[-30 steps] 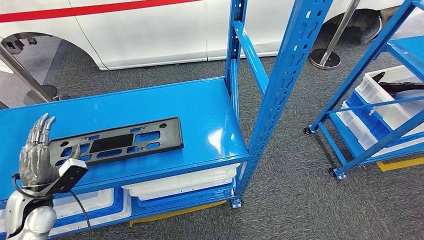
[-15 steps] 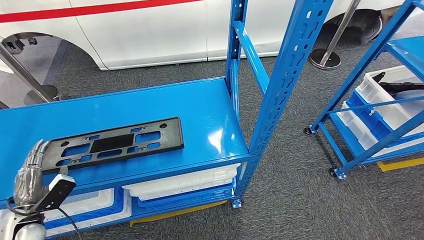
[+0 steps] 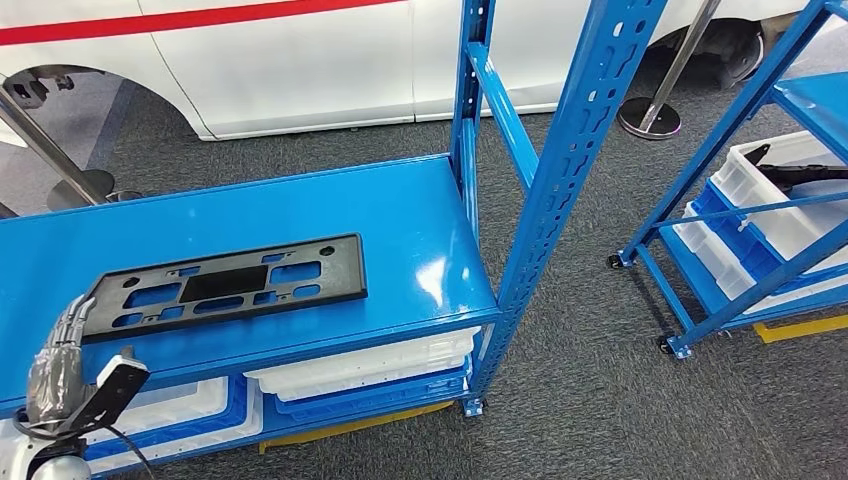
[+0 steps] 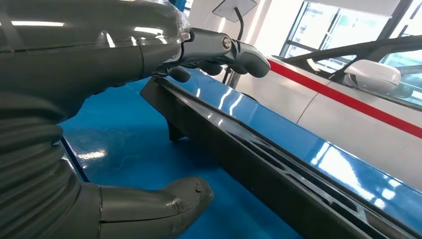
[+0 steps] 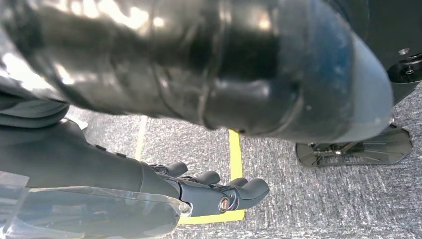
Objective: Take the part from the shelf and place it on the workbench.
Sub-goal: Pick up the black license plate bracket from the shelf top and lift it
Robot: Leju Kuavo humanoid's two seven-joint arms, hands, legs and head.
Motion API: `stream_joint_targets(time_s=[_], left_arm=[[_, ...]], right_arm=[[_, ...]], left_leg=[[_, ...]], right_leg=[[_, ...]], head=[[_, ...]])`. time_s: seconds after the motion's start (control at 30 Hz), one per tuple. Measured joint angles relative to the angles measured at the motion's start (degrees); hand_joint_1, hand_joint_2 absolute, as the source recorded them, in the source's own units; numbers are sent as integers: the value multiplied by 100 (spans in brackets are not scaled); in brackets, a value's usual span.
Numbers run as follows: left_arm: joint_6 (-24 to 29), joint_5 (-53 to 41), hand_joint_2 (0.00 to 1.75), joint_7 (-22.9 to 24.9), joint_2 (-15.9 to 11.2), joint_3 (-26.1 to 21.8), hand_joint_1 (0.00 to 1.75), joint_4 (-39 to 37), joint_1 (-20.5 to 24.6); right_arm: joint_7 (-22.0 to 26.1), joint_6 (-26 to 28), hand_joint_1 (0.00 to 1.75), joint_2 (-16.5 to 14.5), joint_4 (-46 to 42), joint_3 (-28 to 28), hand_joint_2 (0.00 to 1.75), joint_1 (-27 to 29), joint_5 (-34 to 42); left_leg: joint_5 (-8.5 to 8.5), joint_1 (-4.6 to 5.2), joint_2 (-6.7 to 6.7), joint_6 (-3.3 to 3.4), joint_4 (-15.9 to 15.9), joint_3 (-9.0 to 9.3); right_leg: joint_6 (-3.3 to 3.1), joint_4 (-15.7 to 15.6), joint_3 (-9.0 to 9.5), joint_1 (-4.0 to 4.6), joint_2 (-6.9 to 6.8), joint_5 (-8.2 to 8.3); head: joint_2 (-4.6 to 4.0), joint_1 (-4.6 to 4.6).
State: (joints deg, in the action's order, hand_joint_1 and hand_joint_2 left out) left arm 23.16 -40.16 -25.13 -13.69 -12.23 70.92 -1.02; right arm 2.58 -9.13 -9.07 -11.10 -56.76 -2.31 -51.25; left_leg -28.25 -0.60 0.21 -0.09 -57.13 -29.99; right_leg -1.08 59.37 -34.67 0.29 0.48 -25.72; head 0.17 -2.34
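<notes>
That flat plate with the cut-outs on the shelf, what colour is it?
The plate is plain black, lying on the blue shelf; the head view shows it best.

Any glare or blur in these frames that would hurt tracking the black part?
Head view: sharp; a glare patch on the blue shelf top to the right of the black part, none on it. Left wrist view: the left hand is sharp up close, and window reflections streak the part's edge. Right wrist view: the right hand is in focus; the dark body parts above it are smeared.

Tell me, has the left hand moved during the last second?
Yes. The left hand has dropped toward the near edge of the blue shelf, and it now lies lower against the black part than before.
</notes>
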Motion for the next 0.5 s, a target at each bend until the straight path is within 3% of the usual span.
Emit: stream_joint_targets(time_s=[0.5], left_arm=[[5,-267,175,-182,-104,-343,0,-1027,339]], right_arm=[[40,-27,0,0,0,-2,0,0,-95]], left_leg=[[0,-2,-1,-2,1,13]], right_leg=[[-1,1,15,3,-1,0]], head=[[1,0]])
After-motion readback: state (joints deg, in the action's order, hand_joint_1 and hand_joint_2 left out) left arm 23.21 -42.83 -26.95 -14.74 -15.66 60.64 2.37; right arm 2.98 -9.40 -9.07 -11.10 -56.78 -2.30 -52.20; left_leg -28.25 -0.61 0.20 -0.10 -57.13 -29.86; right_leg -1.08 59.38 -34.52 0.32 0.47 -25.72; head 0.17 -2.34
